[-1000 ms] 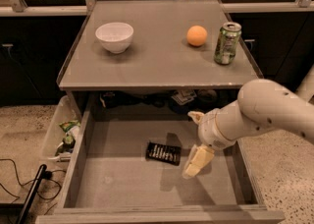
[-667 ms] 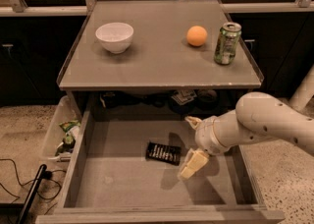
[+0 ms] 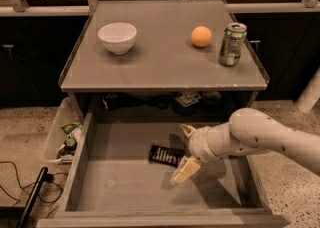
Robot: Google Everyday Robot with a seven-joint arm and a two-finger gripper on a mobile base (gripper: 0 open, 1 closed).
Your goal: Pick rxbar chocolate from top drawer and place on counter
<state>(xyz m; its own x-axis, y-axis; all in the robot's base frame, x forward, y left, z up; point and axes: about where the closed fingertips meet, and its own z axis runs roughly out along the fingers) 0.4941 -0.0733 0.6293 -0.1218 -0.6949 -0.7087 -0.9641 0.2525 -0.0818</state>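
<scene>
The rxbar chocolate (image 3: pixel 166 155), a flat black wrapper with pale lettering, lies on the floor of the open top drawer (image 3: pixel 120 187), near its middle. My gripper (image 3: pixel 184 152) reaches in from the right and sits at the bar's right end. Its cream fingers are spread, one (image 3: pixel 188 131) behind the bar's end and one (image 3: pixel 184 170) in front of it. Whether they touch the bar I cannot tell. The counter (image 3: pixel 160 64) is above the drawer.
On the counter stand a white bowl (image 3: pixel 117 37) at the left, an orange (image 3: pixel 201 36) and a green can (image 3: pixel 232 44) at the right. A white side bin of clutter (image 3: pixel 64 139) sits left of the drawer. Dark cables (image 3: pixel 20 192) lie on the speckled floor.
My gripper has moved left and down into the drawer, from right of the bar to straddling its right end. The bar has not moved.
</scene>
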